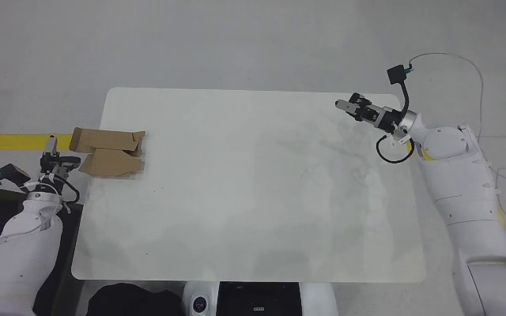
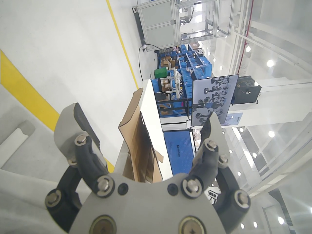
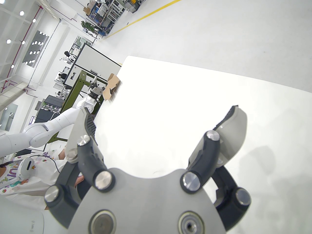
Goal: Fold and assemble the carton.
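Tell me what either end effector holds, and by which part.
Nothing. Left end effector and right end effector are both open; the flattened brown cardboard carton lies ungrasped.

White table (image 1: 261,205) with rounded corners is carrying a brown cardboard carton (image 1: 111,152). The carton is lying unassembled at the table's left edge, far half, partly hanging over that edge.

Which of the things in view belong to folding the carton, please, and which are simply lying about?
For the job: flat carton at the left edge; left gripper, open, beside it; right gripper, open, near the far right corner.
Not part of it: table, merely bearing the carton; yellow floor line.
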{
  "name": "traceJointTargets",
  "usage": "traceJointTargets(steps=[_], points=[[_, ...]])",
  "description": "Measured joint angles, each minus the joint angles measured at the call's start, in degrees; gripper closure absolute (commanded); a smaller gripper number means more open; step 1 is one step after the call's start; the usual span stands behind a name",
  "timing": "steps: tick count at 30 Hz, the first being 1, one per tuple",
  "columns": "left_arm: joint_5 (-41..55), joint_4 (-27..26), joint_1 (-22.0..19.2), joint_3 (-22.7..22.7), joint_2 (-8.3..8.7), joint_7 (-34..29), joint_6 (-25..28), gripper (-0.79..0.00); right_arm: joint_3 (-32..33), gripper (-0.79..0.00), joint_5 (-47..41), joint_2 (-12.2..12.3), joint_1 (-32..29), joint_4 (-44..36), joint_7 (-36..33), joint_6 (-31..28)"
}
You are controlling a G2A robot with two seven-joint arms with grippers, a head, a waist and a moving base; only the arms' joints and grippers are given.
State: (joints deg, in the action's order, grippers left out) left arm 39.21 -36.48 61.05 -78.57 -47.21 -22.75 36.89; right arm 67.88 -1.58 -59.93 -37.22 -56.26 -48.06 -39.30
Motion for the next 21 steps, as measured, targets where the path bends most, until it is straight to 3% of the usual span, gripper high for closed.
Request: traceJointTargets(steps=[7,12,15,16,17,18,21], points=[[-1.88,3.06,-3.63,2.17,-1.83,0.12,-1.04,-0.785,0.00,-0.785,0.00,0.00,0.00,0.00,0.00,0.00],[-2.39,5.00,-6.43,3.18,-3.05,-1.06,-0.97,-0.650,0.00,-0.785,0.00,0.00,0.00,0.00,0.00,0.00],[-2.53,6.45,-7.75,3.66,-3.73,-1.89,-0.76,-0.385,0.00,-0.785,0.00,0.00,0.00,0.00,0.00,0.00],[-2.57,6.90,-8.14,3.77,-3.92,-2.05,-0.67,-0.357,0.00,-0.785,0.00,0.00,0.00,0.00,0.00,0.00],[-2.66,7.47,-8.66,3.88,-4.15,-2.23,-0.60,-0.249,0.00,-0.785,0.00,0.00,0.00,0.00,0.00,0.00],[-2.75,7.90,-9.02,3.93,-4.30,-2.35,-0.53,0.000,0.00,-0.785,0.00,0.00,0.00,0.00,0.00,0.00],[-3.07,9.22,-9.97,4.02,-4.74,-2.84,-0.09,0.000,0.00,-0.785,0.00,0.00,0.00,0.00,0.00,0.00]])
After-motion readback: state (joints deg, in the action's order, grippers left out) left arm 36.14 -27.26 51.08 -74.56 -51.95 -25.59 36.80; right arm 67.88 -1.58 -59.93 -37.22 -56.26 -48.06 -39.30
